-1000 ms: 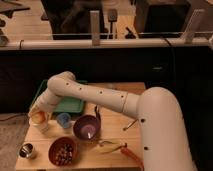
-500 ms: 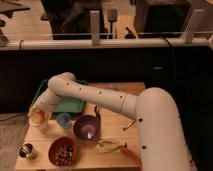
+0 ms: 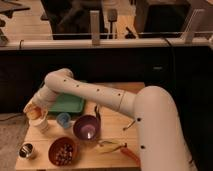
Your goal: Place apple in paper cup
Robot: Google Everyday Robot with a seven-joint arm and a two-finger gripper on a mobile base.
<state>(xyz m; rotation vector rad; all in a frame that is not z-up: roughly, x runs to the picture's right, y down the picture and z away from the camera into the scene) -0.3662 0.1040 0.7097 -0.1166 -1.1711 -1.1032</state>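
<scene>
The white arm (image 3: 115, 102) dominates the view, reaching from the lower right across the wooden table (image 3: 107, 150) to its far left edge. Behind its elbow lies a green tray (image 3: 67, 102). In front stand a purple bowl (image 3: 86, 127), a brown bowl of dark round items (image 3: 63, 151), a banana (image 3: 109, 146) with a carrot (image 3: 131, 153) beside it, a small blue cup (image 3: 63, 119) and a metal cup (image 3: 26, 150) at the near left corner.

The paper cup (image 3: 41, 123) stands upright at the left edge, just left of the blue cup. The gripper (image 3: 36, 111) sits directly over the cup's mouth, its end meeting or nearly meeting the rim. The apple (image 3: 32, 112) shows as a yellow-orange round mass at the gripper's tip, above the cup opening and set slightly toward the cup's left side.

The state of the jaws cannot be made out; whether they grip the apple or have let go is not determinable.

Judgement: the deciding relation is vertical. The apple lies over the cup with a small leftward offset from the cup's upright axis. A release calls for the apple centred over the opening; off-centre, it could catch the rim and tip the light cup toward the table edge.
</scene>
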